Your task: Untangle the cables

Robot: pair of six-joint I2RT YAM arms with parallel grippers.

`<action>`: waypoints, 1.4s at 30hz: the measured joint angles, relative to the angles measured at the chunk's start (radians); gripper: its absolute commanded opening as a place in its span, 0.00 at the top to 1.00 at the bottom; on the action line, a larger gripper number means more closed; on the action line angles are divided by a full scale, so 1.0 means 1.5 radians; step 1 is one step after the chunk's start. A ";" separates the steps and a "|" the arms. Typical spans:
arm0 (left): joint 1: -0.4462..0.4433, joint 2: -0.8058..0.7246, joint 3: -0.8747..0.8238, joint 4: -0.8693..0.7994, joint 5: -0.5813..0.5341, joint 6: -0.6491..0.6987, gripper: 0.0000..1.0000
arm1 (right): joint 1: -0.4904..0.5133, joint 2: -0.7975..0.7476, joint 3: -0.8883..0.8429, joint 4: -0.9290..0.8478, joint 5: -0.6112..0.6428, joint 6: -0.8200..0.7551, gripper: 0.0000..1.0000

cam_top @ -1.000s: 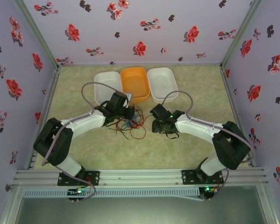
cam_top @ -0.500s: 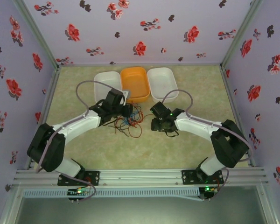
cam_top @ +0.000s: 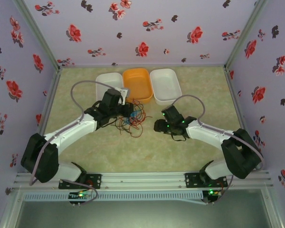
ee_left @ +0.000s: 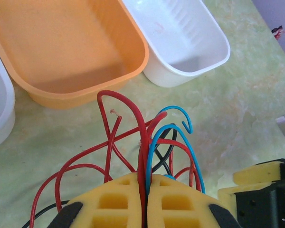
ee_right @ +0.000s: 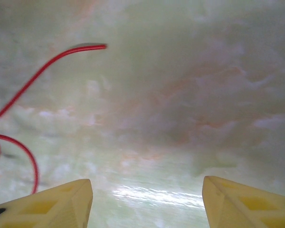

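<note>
**Operator:** State of the end effectors?

**Technician:** Left gripper (ee_left: 146,192): the yellow foam pads (ee_left: 115,205) are pressed together. A red cable (ee_left: 142,152) and a light blue cable (ee_left: 173,125) are pinched in the seam between them. Right gripper (ee_right: 147,202): the jaws stand wide apart with nothing between them and bare table (ee_right: 190,95) beneath.

**Operator:** Location of the cables?

**Technician:** In the top view the cable bundle (cam_top: 133,123) lies at frame centre, between the two grippers and just below the orange tub (cam_top: 137,84). White tubs sit to the left (cam_top: 107,83) and right (cam_top: 165,84) of the orange one.

**Operator:** Step in hand, and the next move?

**Technician:** By my reading, one side of the bundle is anchored and the free arm is set for a second grasp. The right gripper should close on one strand only, clear of the pinched pair. The loose red end (ee_right: 42,72) at the upper left of the right wrist view is the nearest candidate. The arms then draw apart.

**Operator:** Limits of observation?

**Technician:**
- The pads hide the crossings beneath them.
- A black cable (ee_left: 162,159) runs partly behind the red loops.
- The top view is too coarse to trace single strands.
- The right wrist view is blurred, and its red loops are cut off at the left edge.
- Whether that red end belongs to the held cable cannot be determined.
</note>
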 measured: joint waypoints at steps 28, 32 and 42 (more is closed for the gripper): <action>0.052 -0.005 -0.067 0.134 0.077 -0.141 1.00 | -0.014 0.214 0.062 0.216 -0.191 0.038 0.52; 0.055 -0.007 -0.077 0.143 0.080 -0.156 1.00 | -0.014 0.217 0.065 0.217 -0.190 0.037 0.53; 0.057 -0.014 -0.078 0.136 0.072 -0.157 1.00 | 0.009 0.032 0.018 0.159 -0.065 0.009 0.49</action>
